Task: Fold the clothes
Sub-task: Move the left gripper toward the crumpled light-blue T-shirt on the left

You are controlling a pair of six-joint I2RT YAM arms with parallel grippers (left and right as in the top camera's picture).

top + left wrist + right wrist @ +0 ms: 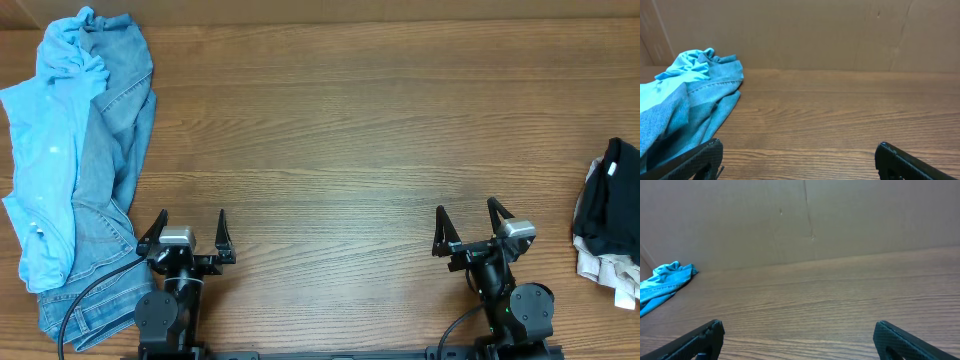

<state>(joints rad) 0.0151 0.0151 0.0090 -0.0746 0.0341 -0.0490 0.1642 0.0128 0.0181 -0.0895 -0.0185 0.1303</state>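
The light blue T-shirt (45, 160) lies crumpled along the left edge of the bench (340, 150), running from the far-left corner towards the near edge. It is bunched against, and seemingly partly over, a pair of denim jeans (120, 100). Its sleeves and hem cannot be made out in the heap.

Judging by its thin, rumpled look, the shirt should be light, soft and limp. It will sag and stretch from any pinch point rather than hold a shape, and it may drag on the heavier jeans as it comes away. A sensible hold would be a free outer edge on the side away from the denim, pinching shirt fabric only. Once it is spread flat, the shoulders or hem corners would serve better.

The left gripper (190, 218) sits at the near edge, close to the lower end of the heap. Its jaws are spread wide, holding and touching nothing. The right gripper (466, 208), also at the near edge towards the right, is equally wide apart and empty. It is well apart from the shirt and nearer a dark bundle (612, 205) at the right edge.
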